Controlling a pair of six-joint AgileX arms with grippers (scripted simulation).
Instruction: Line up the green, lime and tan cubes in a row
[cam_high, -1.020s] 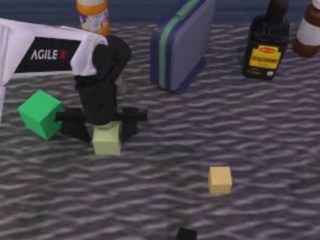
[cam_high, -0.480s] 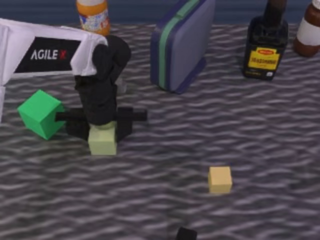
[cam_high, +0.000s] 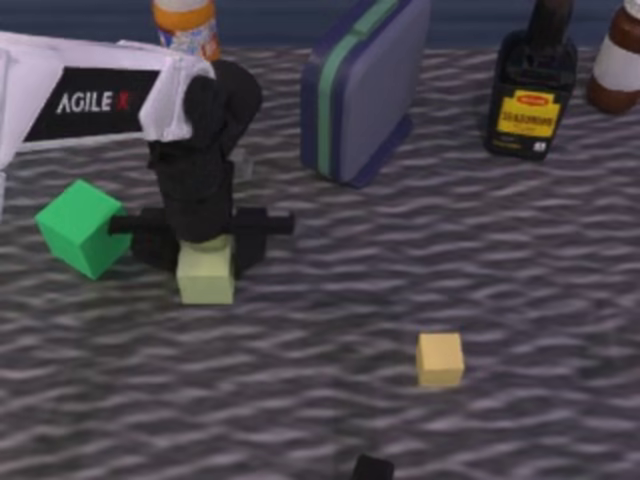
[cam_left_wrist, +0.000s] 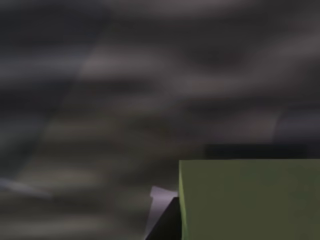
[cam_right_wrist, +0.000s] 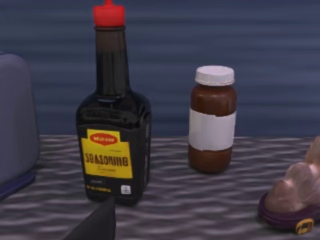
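Left gripper (cam_high: 205, 258) is down at the left side of the grey wavy-patterned counter (cam_high: 520, 300), its black fingers closed on the mid-sized pale yellow-green matte cube (cam_high: 206, 275), which sits low under the wrist. From the left wrist view that lime cube (cam_left_wrist: 250, 200) fills the near corner, and it is hard to tell there whether it touches the counter or hangs just above it. Just beside the gripper, toward the counter's left edge, sits the largest vivid green matte cube (cam_high: 80, 227), tilted at an angle to the lime one, close to it but not touching. The smallest yellowish tan cube (cam_high: 440, 359) lies well apart, right of centre and nearer the front. The black tip of the right gripper shows at the front edge. At the back stand a blue-grey case with a green stripe (cam_high: 365, 85), an orange-capped bottle (cam_high: 186, 28), a dark seasoning bottle with a yellow label (cam_right_wrist: 113, 150) and a brown jar with a white lid (cam_right_wrist: 212, 120). The rest of the right gripper is out of the top view; I cannot tell how its fingers stand.
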